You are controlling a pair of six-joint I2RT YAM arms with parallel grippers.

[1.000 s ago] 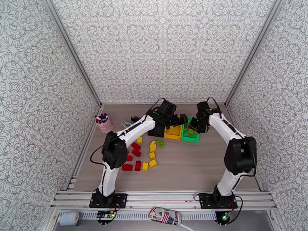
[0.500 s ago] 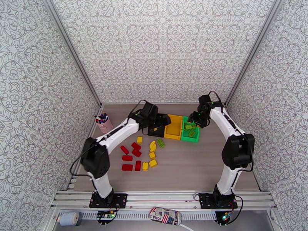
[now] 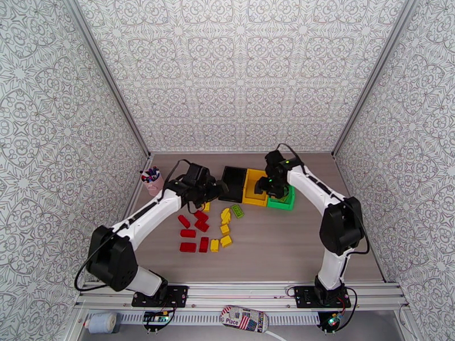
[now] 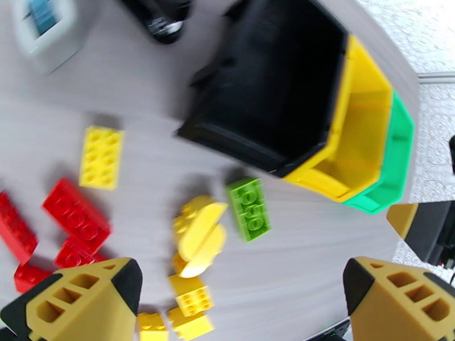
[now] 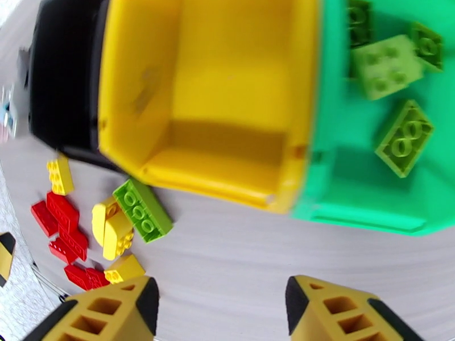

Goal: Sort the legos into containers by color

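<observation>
Three containers stand in a row at the back: a black bin (image 3: 233,182), a yellow bin (image 3: 256,188) and a green bin (image 3: 282,201). Several lime legos (image 5: 403,137) lie in the green bin (image 5: 364,183). The yellow bin (image 5: 222,92) and the black bin (image 4: 273,103) look empty. Red legos (image 3: 193,229), yellow legos (image 3: 225,220) and one green lego (image 3: 237,211) lie loose on the table. My left gripper (image 3: 215,190) hangs open over these bricks, its fingers (image 4: 85,296) empty. My right gripper (image 3: 263,187) is open and empty at the yellow bin's front, beside the green lego (image 5: 142,210).
A pink pen cup (image 3: 153,182) stands at the back left. Left of the black bin are a small white box (image 4: 42,24) and a dark object (image 4: 165,18). Patterned walls close in three sides. Bare table runs in front of the bricks toward the arm bases.
My left arm swung back from over the bins, leftward and nearer, to above the loose bricks. My right gripper opened and moved left from the green bin to the yellow bin's front.
</observation>
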